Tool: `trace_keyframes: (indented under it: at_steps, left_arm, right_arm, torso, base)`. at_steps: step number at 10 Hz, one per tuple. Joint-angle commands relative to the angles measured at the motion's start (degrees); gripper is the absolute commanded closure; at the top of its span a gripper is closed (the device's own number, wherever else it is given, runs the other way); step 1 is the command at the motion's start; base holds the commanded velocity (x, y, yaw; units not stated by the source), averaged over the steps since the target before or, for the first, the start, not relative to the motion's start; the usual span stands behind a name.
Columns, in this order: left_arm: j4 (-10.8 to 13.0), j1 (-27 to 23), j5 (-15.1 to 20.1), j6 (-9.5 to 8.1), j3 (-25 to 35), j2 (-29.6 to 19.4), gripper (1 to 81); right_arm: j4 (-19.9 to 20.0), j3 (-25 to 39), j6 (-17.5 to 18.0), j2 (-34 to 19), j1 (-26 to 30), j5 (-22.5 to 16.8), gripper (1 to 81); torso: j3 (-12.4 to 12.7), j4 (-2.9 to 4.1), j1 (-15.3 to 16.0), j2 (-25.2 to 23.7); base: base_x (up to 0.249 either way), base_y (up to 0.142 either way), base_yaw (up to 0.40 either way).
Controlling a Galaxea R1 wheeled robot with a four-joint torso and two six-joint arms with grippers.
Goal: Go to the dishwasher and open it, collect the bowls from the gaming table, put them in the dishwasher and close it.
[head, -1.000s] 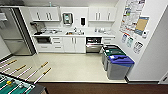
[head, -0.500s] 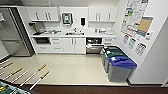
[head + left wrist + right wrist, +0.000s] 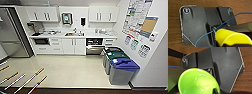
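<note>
Dishwasher (image 3: 94, 46) sat under the counter at the far wall, right of the white cabinet doors. Its door looked open: dark racked interior showed above, steel panel tipped out below.

Yellow bowl (image 3: 230, 37) showed close in the left wrist view, glossy, rim tilted, above wood-grain floor. How it was gripped could not be made out.

Green bowl (image 3: 198, 82) showed close in the right wrist view, bright lime, shallow, hollow facing the camera, with a round base ring inside. Its grip also unclear.
</note>
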Motion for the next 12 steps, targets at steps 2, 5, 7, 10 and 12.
trace_keyframes:
  at_steps: [2, 5, 7, 10, 12]
  left_arm:
    - [0.49, -1.20, 1.90, -0.07, -0.03, -0.51, 81.1]
    - [0.49, -1.11, 1.99, -0.07, -0.03, -0.33, 81.1]
    - [0.40, -1.11, 1.99, 0.01, -0.03, -0.33, 81.1]
    - [0.22, -1.20, 1.99, 0.01, -0.03, -0.15, 81.1]
    - [0.31, -1.29, 1.99, 0.01, -0.03, 0.11, 81.1]
  right_arm:
    - [-0.06, -0.05, 0.05, 0.05, 2.00, -2.82, 81.1]
    - [-0.15, -0.05, 0.13, 0.05, 1.82, -2.82, 81.1]
    - [-0.24, -0.05, 0.05, 0.14, 1.91, -2.82, 81.1]
    - [-0.24, -0.05, 0.05, 0.06, 1.91, -2.82, 81.1]
    - [-0.24, -0.05, 0.13, 0.06, 1.91, -2.82, 81.1]
  torso:
    - [0.00, 0.00, -0.02, 0.00]
    - [0.00, 0.00, -0.02, 0.00]
    - [-0.02, 0.00, 0.00, 0.00]
    - [0.00, 0.00, -0.02, 0.00]
    - [0.00, 0.00, -0.02, 0.00]
  base:
    - [0.153, 0.000, 0.000]
    - [0.153, 0.000, 0.000]
    - [0.153, 0.000, 0.000]
    - [0.152, 0.000, 0.000]
    - [0.152, 0.000, 0.000]
